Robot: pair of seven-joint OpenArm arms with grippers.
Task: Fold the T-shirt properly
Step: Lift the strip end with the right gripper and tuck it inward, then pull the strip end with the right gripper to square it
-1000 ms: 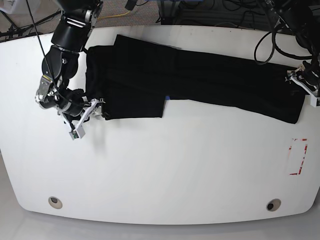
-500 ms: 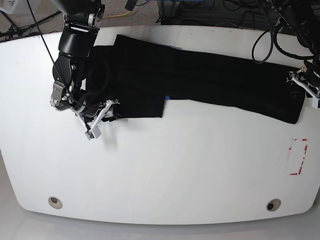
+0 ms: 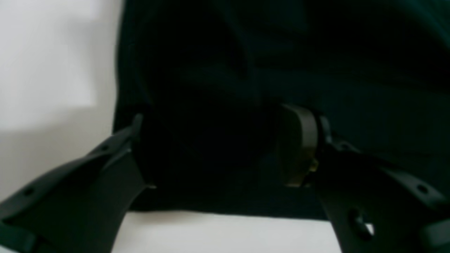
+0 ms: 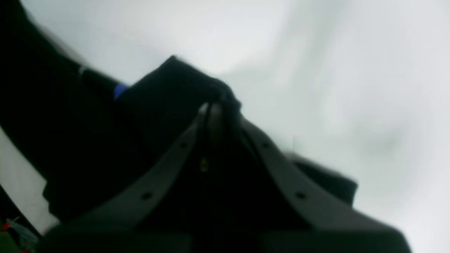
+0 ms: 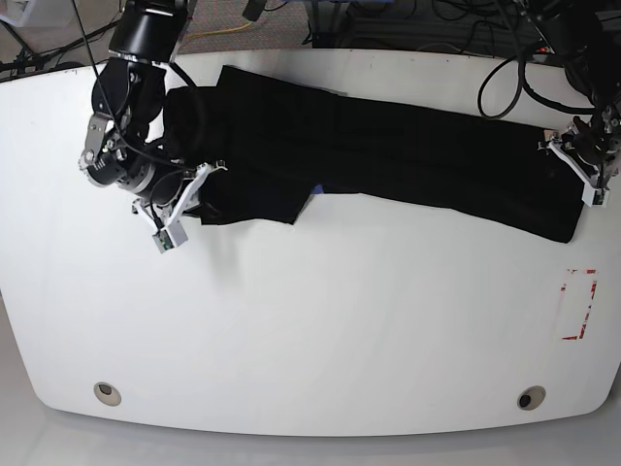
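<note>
I see the white table (image 5: 310,320) under both arms, with the black T-shirt (image 5: 388,155) stretched in a long band between my two grippers. My right gripper (image 5: 199,184) has its jaws pinched tight on a bunched fold of the shirt's edge, the cloth trailing away behind it. My left gripper (image 3: 225,147) sits with jaws spread, black cloth filling the gap between them. A small blue label (image 4: 120,90) peeks out just beside the right gripper's pinch.
</note>
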